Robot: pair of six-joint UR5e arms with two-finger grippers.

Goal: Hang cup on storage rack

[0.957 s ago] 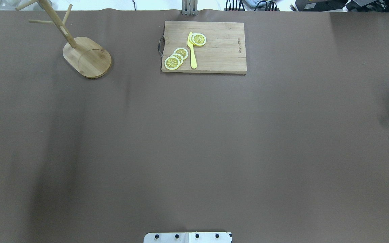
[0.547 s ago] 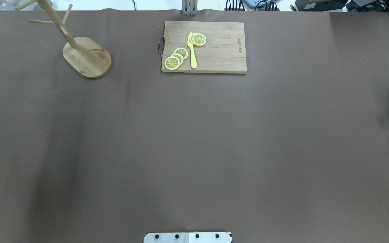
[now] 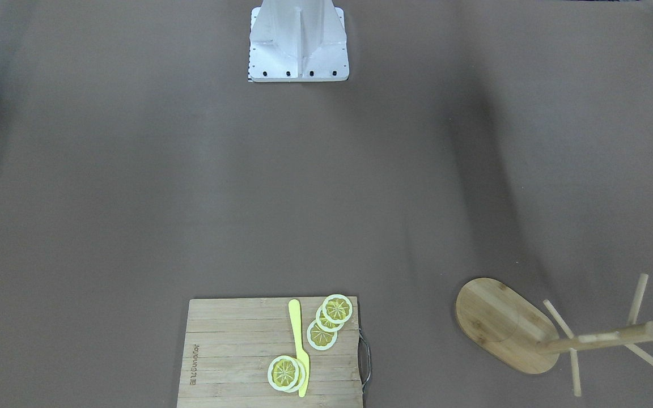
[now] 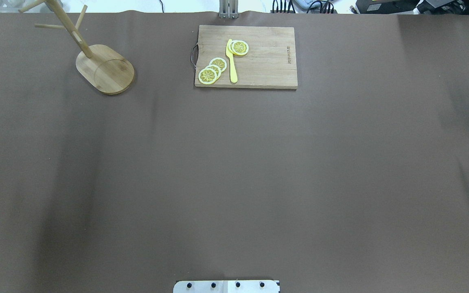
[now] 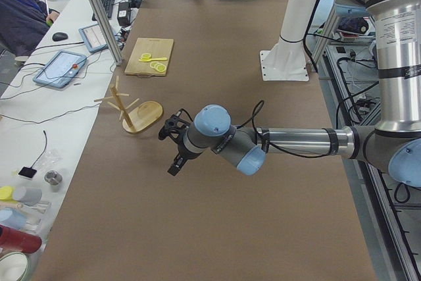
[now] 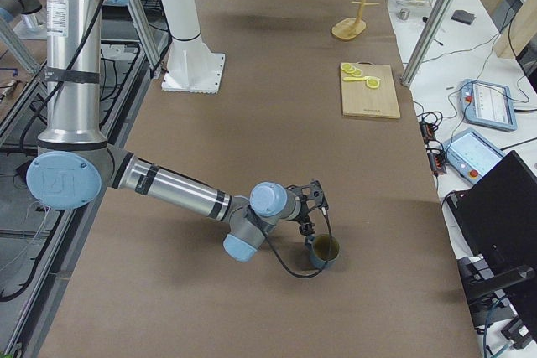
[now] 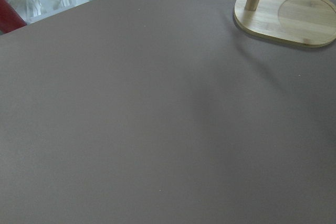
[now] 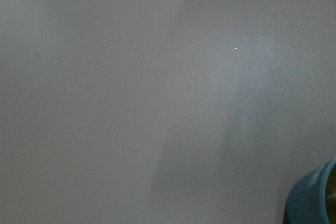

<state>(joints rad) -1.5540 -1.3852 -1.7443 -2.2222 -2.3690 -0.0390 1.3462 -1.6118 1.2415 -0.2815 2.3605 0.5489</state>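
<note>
Soft, even light from overhead falls on the brown table cover (image 4: 234,162), where broad, faint shadows streak both ends; the right wrist view is hazy, a pale sheen above the blurred cup (image 8: 315,198) at its corner

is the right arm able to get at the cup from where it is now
Probably yes: the right gripper hangs just beside the upright cup, with nothing standing between them on the table.

Table (image 4: 234,183) carries storage rack (image 4: 106,70), board (image 4: 267,61), cup (image 6: 323,251).
</note>
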